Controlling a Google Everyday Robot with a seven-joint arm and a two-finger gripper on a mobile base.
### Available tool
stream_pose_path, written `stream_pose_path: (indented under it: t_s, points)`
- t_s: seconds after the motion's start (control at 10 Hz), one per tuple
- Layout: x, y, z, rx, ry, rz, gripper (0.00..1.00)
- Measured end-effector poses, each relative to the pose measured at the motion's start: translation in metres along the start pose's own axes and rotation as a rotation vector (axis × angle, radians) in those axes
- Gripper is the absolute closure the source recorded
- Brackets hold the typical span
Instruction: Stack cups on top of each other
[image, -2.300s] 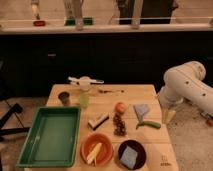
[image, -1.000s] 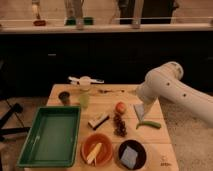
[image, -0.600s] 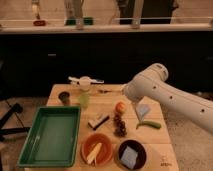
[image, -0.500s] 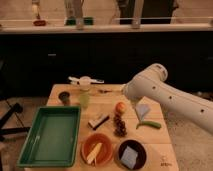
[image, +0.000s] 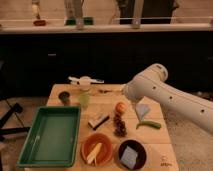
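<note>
Two cups stand side by side near the table's back left. The short dark cup (image: 64, 97) is on the left and the pale yellow-green tumbler (image: 84, 99) is just to its right. Both are upright and apart. My white arm reaches in from the right over the table's middle. The gripper (image: 125, 93) at its end hangs above the back centre of the table, well to the right of the cups. It looks open, with nothing in it.
A green tray (image: 50, 135) fills the front left. An orange bowl (image: 97, 149) and a dark bowl (image: 131, 154) sit at the front edge. A round fruit (image: 120, 107), grapes (image: 120, 125), a small box (image: 98, 120), a green vegetable (image: 149, 124) and a white utensil (image: 85, 81) lie around.
My arm has swung from the table's right side leftward over its middle. The cups and other items have not moved.
</note>
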Motion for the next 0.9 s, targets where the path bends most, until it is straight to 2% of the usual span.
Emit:
stream_pose_path:
  t_s: [0.2, 0.6, 0.7, 0.8, 0.9]
  points:
    - [-0.007, -0.011, 0.008, 0.012, -0.005, -0.063, 0.2]
    - [-0.038, -0.064, 0.041, 0.021, -0.028, -0.257, 0.2]
    - [-0.042, -0.073, 0.052, 0.006, -0.041, -0.296, 0.2]
    - [-0.052, -0.089, 0.069, -0.02, -0.066, -0.348, 0.2]
    - [-0.052, -0.093, 0.08, -0.052, -0.07, -0.369, 0.2]
